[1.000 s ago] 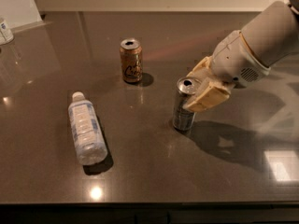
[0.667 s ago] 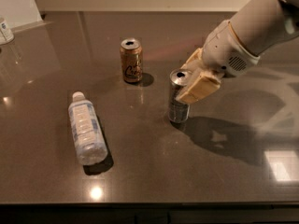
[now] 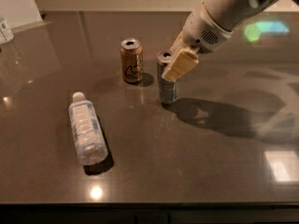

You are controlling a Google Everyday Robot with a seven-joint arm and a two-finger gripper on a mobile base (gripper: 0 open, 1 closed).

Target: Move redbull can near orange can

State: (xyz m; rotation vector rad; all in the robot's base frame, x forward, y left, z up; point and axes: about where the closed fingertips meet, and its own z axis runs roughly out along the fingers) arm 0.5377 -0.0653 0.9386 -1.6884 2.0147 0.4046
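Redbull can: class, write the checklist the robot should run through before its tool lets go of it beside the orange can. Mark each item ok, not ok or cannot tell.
1. Redbull can close to the orange can: ok, it stands just right of it with a small gap.
2. Redbull can upright: ok.
3. Its base fully down on the table: cannot tell.
4. Tool clamped on the redbull can's upper part: ok.
5. Orange can upright and not touched by the tool: ok.
6. Water bottle lying at the front left, clear of the tool's way out: ok.
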